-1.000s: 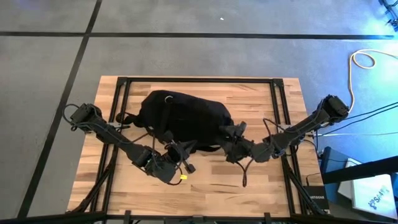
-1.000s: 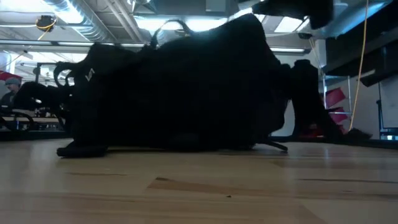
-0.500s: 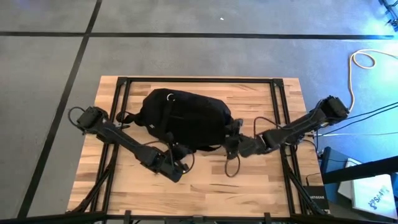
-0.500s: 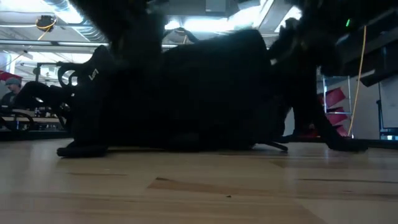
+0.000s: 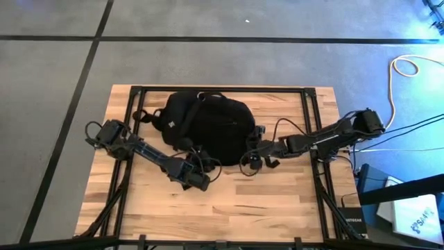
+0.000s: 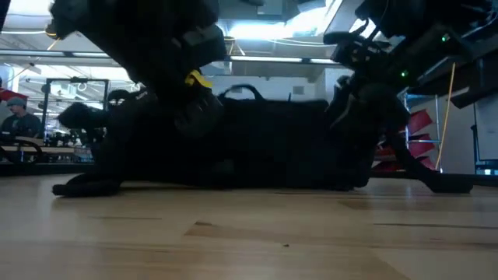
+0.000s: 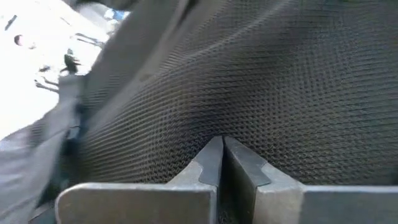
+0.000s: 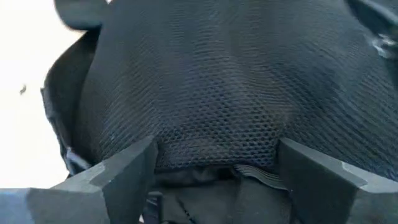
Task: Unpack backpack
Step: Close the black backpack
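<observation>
stage: early, nothing unpacked | backpack lies flat at table 12 o'clock, no contents out | left gripper at its 7 o'clock edge, fingers pinched together against mesh, holding nothing I can see | right gripper at 4 o'clock, fingers wide.

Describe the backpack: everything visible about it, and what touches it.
The backpack is large, black, soft fabric with mesh panels, lying flat toward the far middle of the wooden table. A strap runs across its top, a small white logo shows near its left end, and a loop handle stands up in the low view. The left gripper, shut, presses against its mesh; the right gripper, open, is at its right edge.
</observation>
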Action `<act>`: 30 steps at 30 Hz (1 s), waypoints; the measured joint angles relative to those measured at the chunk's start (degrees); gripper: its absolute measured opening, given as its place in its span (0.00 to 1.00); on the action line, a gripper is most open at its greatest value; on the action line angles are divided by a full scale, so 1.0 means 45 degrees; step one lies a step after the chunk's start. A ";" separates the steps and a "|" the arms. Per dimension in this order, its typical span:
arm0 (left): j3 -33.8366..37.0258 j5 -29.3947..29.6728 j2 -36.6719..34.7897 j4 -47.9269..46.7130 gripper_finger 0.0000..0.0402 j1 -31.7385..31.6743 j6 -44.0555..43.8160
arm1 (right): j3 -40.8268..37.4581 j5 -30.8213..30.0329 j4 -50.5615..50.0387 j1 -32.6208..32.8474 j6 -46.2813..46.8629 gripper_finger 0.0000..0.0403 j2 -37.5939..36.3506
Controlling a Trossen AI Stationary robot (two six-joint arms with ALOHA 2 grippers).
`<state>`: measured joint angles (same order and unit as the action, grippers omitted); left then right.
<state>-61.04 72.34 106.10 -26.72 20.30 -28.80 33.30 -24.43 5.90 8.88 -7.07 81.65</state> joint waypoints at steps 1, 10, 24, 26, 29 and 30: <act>0.0000 0.0089 0.0000 -0.0122 0.00 -0.0197 0.0325 | 0.0000 0.0223 0.0002 0.0010 0.0174 0.76 0.0139; 0.0185 0.1533 -0.0086 -0.1134 0.00 -0.1203 0.0452 | 0.0265 0.4638 0.1100 0.1574 0.1962 0.76 0.0867; 0.0126 0.2637 -0.1840 -0.1986 0.00 0.1039 -0.1807 | 0.4201 -0.1586 -0.2496 0.3763 -0.1897 0.76 -0.0592; 0.0117 0.1912 -0.1890 -0.0202 0.00 0.1712 -0.0248 | 0.4124 -0.3437 -0.2922 0.3341 -0.2505 0.76 -0.0730; 0.0136 -0.0854 -0.1715 0.3488 0.00 0.2577 0.3468 | 0.3971 -0.2918 -0.3972 0.2062 -0.2778 0.76 -0.0861; 0.0136 -0.1761 -0.1582 0.4805 0.00 0.2840 0.4696 | 0.3824 -0.2265 -0.4219 0.1531 -0.2761 0.76 -0.0817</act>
<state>-60.42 64.42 98.98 -5.09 33.08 -7.67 50.51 -34.63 -13.09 15.78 -19.50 77.98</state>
